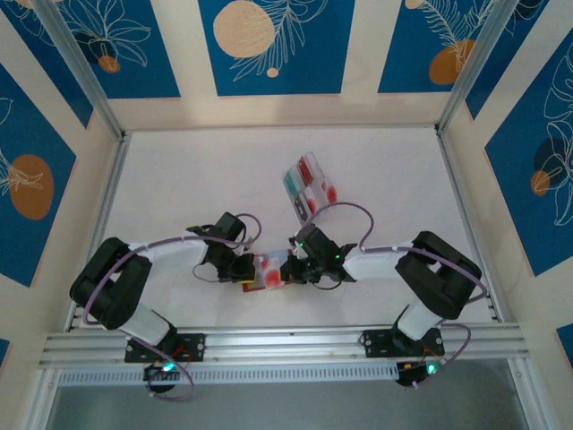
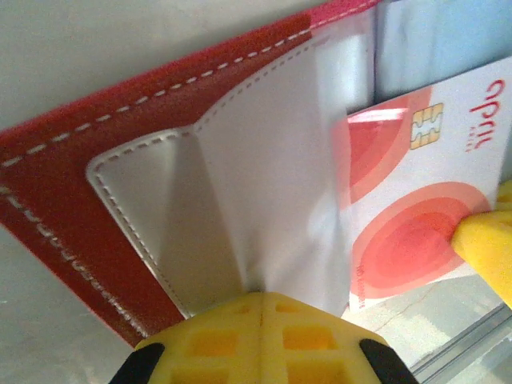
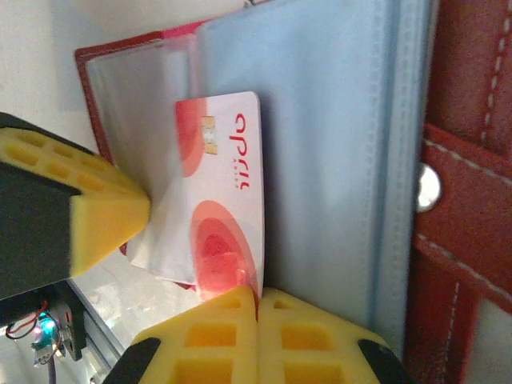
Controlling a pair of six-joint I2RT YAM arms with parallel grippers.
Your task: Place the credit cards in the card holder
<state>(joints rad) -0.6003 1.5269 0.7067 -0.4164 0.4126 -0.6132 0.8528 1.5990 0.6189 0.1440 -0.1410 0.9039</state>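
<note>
- Yellow pads of my right gripper (image 3: 258, 298) are pressed together on the short edge of a white credit card (image 3: 228, 184) printed with red circles, a gold chip and red lettering.
- My left gripper (image 2: 264, 300), its jaws likewise closed, pinches the lip of a pale clear pocket (image 2: 272, 160) and lifts the film into a tent so that the mouth gapes.
- The card lies flat, and its long side opposite the lettering appears to be tucked just under that film. The side with the lettering, where my right fingers grip, is outside the pocket. I judge it partly seated at best, with most of the slide left to do.
- Around the pocket is the card holder (image 2: 72, 200), red and leather-look with white stitching. It lies opened flat on the white table (image 1: 179, 179), near the front edge and between the two arms. The right wrist view shows its closing tab and metal snap (image 3: 428, 188) spread to one side, beside a run of bluish clear sleeves.
- Farther back on the table, well apart from the wallet, a clear compartment box (image 1: 309, 158) shows teal and red patches. I take these to be the remaining cards (image 1: 294, 179), but I cannot count them from overhead.
- As I read it, one card is mid-insertion and none can be confirmed as fully pocketed. The rest wait in the box.
</note>
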